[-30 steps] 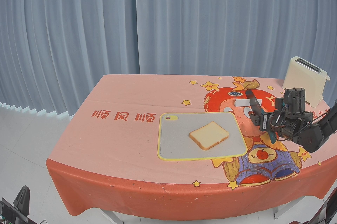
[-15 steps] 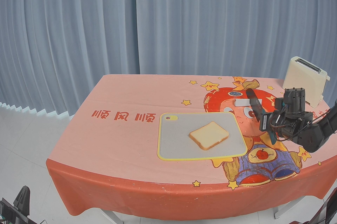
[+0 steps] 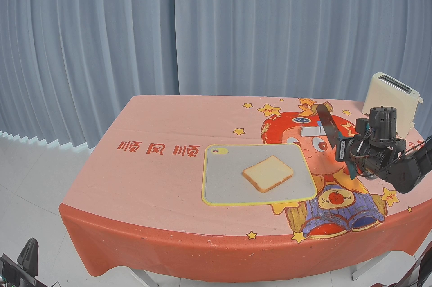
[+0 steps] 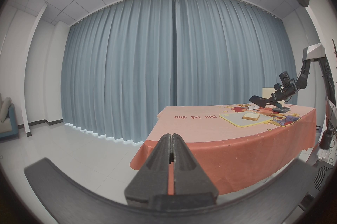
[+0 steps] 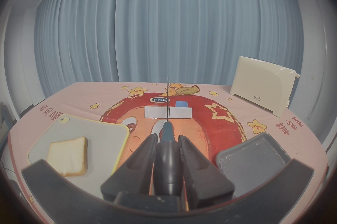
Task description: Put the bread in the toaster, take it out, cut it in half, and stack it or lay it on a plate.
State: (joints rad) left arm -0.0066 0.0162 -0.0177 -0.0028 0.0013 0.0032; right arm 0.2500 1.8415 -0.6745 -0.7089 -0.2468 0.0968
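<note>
A slice of bread (image 3: pixel 268 173) (image 5: pixel 68 156) lies flat on the grey, yellow-rimmed cutting board (image 3: pixel 225 186) (image 5: pixel 101 131) in the middle of the table. To the right of the board my right gripper (image 3: pixel 345 152) (image 5: pixel 167 142) is shut on a knife (image 3: pixel 327 122) (image 5: pixel 167 130), held above the cloth with its dark blade slanting up and away. The cream toaster (image 3: pixel 390 102) (image 5: pixel 264 87) stands at the back right corner, its slot showing nothing. My left gripper (image 4: pixel 171 142) is shut with nothing in it, low and well off the table's left side.
A grey tray (image 5: pixel 252 161) sits on the table beside the right gripper, nearer the table's right edge. A white strip with a blue piece (image 3: pixel 311 131) (image 5: pixel 156 112) lies beyond the knife. The cloth left of the board is bare.
My right gripper has shut on the knife and risen slightly with it, so the blade sits higher. The bread and board have not moved.
</note>
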